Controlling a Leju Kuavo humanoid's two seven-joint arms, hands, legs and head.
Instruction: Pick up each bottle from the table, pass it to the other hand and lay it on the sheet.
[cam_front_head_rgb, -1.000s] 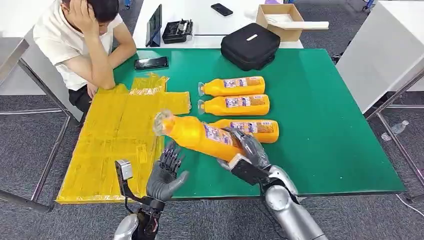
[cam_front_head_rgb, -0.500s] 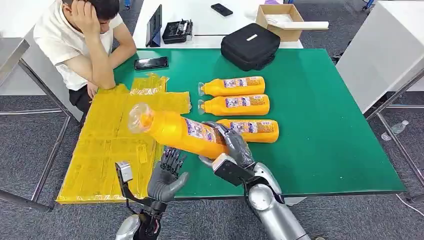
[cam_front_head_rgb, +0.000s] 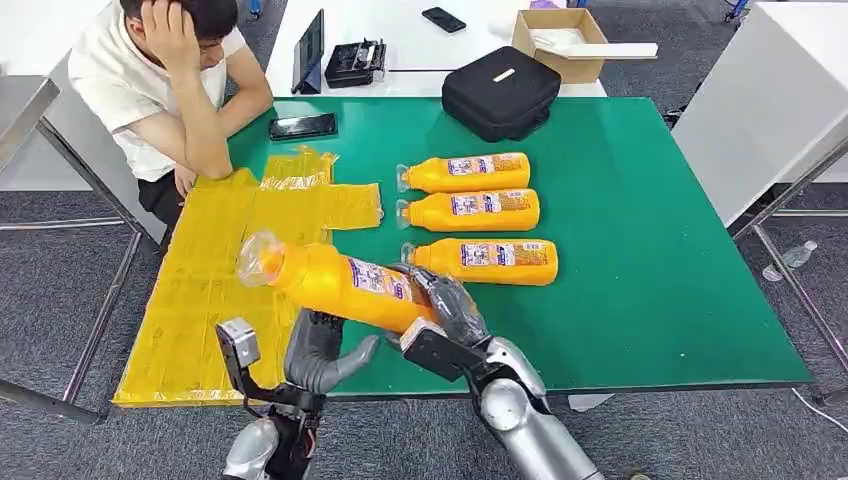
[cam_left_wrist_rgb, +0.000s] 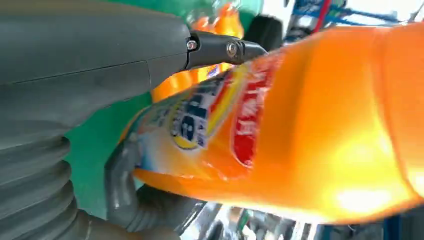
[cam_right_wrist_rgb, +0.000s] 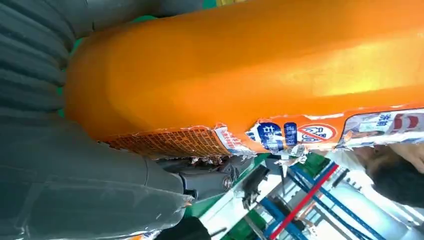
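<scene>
Head view: right hand grips bottle above upturned left hand.

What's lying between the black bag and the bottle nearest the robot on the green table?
In the head view, two more orange bottles lie side by side between the black bag and the nearest lying bottle.

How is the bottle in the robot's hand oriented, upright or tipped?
Tipped: the held bottle lies nearly level in the right hand, cap end slightly raised.
</scene>
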